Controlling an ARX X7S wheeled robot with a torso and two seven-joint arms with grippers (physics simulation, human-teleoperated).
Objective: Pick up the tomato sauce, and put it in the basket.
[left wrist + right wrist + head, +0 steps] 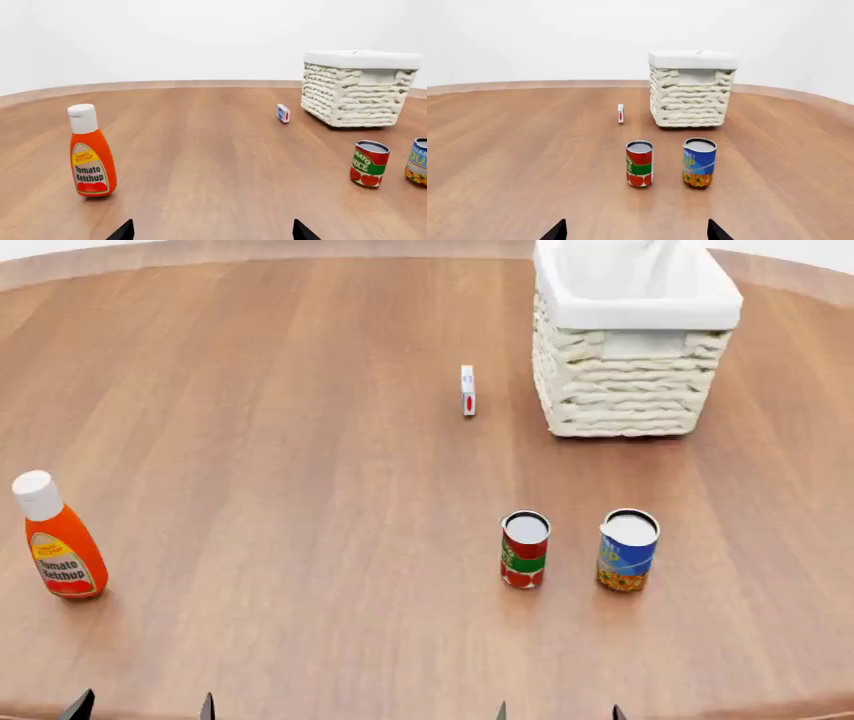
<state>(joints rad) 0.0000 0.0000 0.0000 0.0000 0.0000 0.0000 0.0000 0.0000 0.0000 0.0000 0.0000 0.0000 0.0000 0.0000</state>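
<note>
A small tin of tomato sauce [525,549], with a red label, a green band and a silvery top, stands upright on a round wooden table [294,470], slightly right of centre in the head view and towards the near edge. Just beside it, on its right and not touching, stands a blue-and-yellow can [627,549] of similar size. Farther back and a little to the right sits the basket [627,380], a cream-white woven wicker box with a white cloth liner folded over its rim; it is well apart from the tin and is the largest thing on the table. Just left of the basket, a small white carton [467,390] with red and blue markings stands on edge. Far over on the left, near the front edge, an orange-red ketchup bottle [59,538] with a white cap stands upright, well apart from everything else. The right gripper [635,231] shows only as two dark fingertips [555,231] at the edge of its wrist view, spread wide apart and holding nothing, with the tin [640,163] straight ahead of it. The left gripper [212,231] likewise shows two dark fingertips [123,231] set wide apart and empty, with the ketchup bottle [91,151] ahead on one side and the tin [369,163] on the other.
</note>
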